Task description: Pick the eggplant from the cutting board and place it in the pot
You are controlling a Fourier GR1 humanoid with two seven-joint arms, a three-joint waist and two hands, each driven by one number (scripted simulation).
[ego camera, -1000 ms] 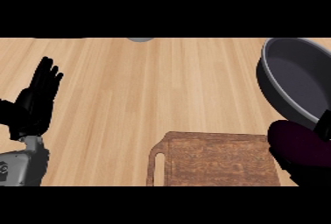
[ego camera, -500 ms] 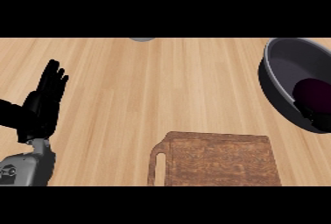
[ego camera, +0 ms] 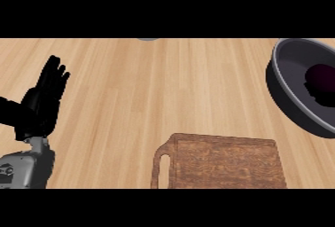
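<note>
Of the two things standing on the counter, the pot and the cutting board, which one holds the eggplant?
The pot at the right edge holds the dark purple eggplant. The wooden cutting board at the bottom carries nothing.

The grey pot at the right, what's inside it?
Inside the grey pot is the dark purple eggplant. Its right part is cut off by the view's edge, so the rest cannot be seen.

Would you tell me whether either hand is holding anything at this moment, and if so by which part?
The right hand holds the eggplant. The left hand rests open at the view's left; the right hand's black fingers show at the eggplant. The eggplant is in the pot.
</note>
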